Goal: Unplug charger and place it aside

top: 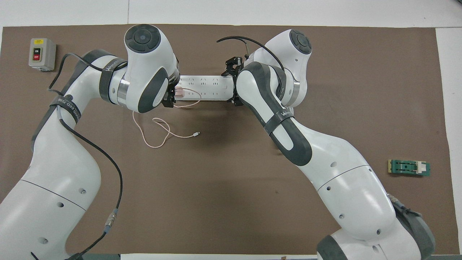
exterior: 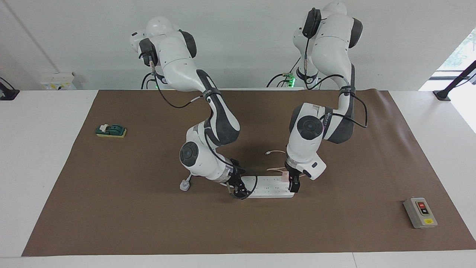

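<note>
The charger [exterior: 284, 175] sits plugged into the power strip [exterior: 268, 187] on the worktop [exterior: 111, 208], left gripper [exterior: 292, 183] open beside it; right gripper [exterior: 238, 188] open at the strip's other end

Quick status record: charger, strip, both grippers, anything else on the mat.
charger: plugged into the strip, at the left arm's end
cable: loose on the mat, nearer the robots than the strip
strip: flat on the mat
left gripper: down at the charger
right gripper: down at the strip's other end
button box: toward the left arm's end
green block: toward the right arm's end
</note>
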Tool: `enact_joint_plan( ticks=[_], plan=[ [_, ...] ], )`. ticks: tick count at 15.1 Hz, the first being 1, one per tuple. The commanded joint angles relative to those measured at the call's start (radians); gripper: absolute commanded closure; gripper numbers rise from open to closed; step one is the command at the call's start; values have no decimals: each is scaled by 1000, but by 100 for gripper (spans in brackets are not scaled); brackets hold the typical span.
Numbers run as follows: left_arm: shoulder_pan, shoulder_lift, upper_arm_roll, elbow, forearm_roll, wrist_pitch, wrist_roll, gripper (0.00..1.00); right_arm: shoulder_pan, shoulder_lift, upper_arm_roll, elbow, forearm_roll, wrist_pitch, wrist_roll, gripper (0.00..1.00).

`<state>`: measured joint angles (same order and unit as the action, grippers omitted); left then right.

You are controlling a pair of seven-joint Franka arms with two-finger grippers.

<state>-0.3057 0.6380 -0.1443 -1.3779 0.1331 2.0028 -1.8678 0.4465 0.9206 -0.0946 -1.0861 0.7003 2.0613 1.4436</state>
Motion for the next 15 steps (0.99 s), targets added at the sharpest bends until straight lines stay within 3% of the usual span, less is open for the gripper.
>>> enact_joint_plan(
  ticks=[1, 3, 4, 6, 8, 9, 10, 11, 12, 13, 14, 15],
  plan=[
    [-1, -21, 3, -23, 11, -10, 19, 0, -26, 43, 21, 68, -19, 2, -19, 1],
    [-1, -21, 3, -24, 11, -10, 16, 2, -28, 44, 21, 71, -19, 2, -19, 8],
    [-1, -21, 3, -24, 11, -12, 16, 13, -28, 44, 21, 72, -19, 2, -19, 23],
    [-3, -20, 3, -24, 10, -18, 13, 18, -28, 44, 21, 71, -13, 3, -19, 51],
    [-3, -20, 3, -24, 8, -21, 16, 20, -28, 44, 21, 69, -13, 3, -19, 67],
    [-4, -20, 3, -24, 8, -21, 12, 22, -28, 44, 21, 69, -13, 3, -19, 81],
    [-3, -18, 3, -21, 5, -21, 6, 25, -26, 46, 21, 69, -13, 5, -19, 83],
    [-3, -20, 3, -20, 5, -21, 7, 32, -26, 46, 21, 69, -12, 11, -19, 83],
    [-3, -20, 3, -20, 5, -21, 3, 46, -26, 46, 21, 68, -10, 20, -19, 75],
    [-6, -20, 3, -20, 6, -21, 1, 63, -26, 46, 21, 68, -10, 23, -19, 52],
    [-9, -20, 3, -20, 6, -21, 1, 83, -26, 46, 21, 68, -10, 25, -20, 36],
    [-10, -18, 5, -20, 8, -19, 2, 95, -26, 46, 21, 68, -12, 26, -20, 24]
  ],
)
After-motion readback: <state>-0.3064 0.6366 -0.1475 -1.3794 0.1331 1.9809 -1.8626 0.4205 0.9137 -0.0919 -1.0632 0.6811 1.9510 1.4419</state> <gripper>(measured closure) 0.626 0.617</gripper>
